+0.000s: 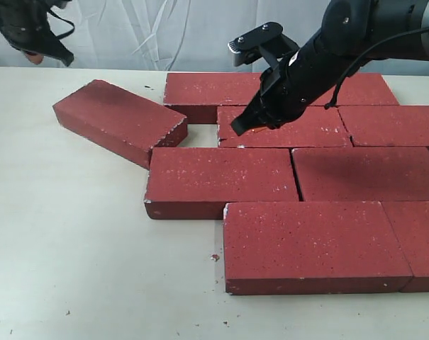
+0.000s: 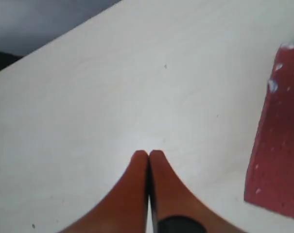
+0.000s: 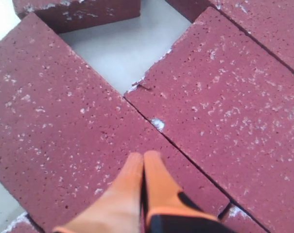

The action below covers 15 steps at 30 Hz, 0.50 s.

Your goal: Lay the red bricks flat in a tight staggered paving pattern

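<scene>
My right gripper (image 3: 143, 156), orange fingers pressed together and empty, hovers over a seam between laid dark-red speckled rectangular bricks (image 1: 221, 180) on the pale table (image 1: 72, 248). One skewed brick (image 1: 118, 120) lies angled at the pattern's left edge. My left gripper (image 2: 147, 154) is closed and empty, over bare table.

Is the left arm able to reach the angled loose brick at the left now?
Probably yes: the left gripper hangs over the table near the angled brick, and nothing lies between them.
</scene>
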### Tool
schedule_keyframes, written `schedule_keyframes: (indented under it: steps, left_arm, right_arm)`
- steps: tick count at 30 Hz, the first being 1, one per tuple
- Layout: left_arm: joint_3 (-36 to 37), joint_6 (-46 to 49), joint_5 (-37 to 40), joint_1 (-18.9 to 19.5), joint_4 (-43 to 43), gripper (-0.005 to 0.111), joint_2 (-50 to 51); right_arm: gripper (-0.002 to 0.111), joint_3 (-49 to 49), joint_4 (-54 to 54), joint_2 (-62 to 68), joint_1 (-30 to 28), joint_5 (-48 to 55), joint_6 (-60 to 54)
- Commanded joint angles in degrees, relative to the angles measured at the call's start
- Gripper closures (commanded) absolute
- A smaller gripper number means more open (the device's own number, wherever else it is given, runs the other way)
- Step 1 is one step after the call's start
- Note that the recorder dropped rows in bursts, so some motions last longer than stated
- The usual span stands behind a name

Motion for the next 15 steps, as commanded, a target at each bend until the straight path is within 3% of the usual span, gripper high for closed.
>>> schedule_keyframes:
  steps: [1, 3, 8, 12, 15]
  left_arm:
    - [1.33, 3.68, 6.24, 5.04, -16.47, 0.107, -3.02]
    - [5.07, 6.30, 6.24, 7.09, -25.17, 0.107, -4.65]
    - [19.42, 5.96, 3.56, 7.59, -25.22, 0.107, -14.65]
    - [35.14, 5.98, -11.58, 7.46, -28.49, 0.107, -22.94]
    - [48.75, 6.27, -31.31, 7.46, -33.15, 0.107, -27.75]
  right_arm:
    - [0.109, 0.30, 4.91, -0.32, 0.42, -0.16, -4.73]
    - [0.109, 0.30, 5.37, -0.32, 1.59, -0.19, -6.20]
    - [0.109, 0.30, 5.66, -0.32, 3.17, -0.53, -6.30]
    - [0.109, 0.30, 6.18, -0.32, 3.17, -0.13, -6.30]
    - [0.109, 0.30, 9.16, -0.32, 3.17, 0.65, -6.30]
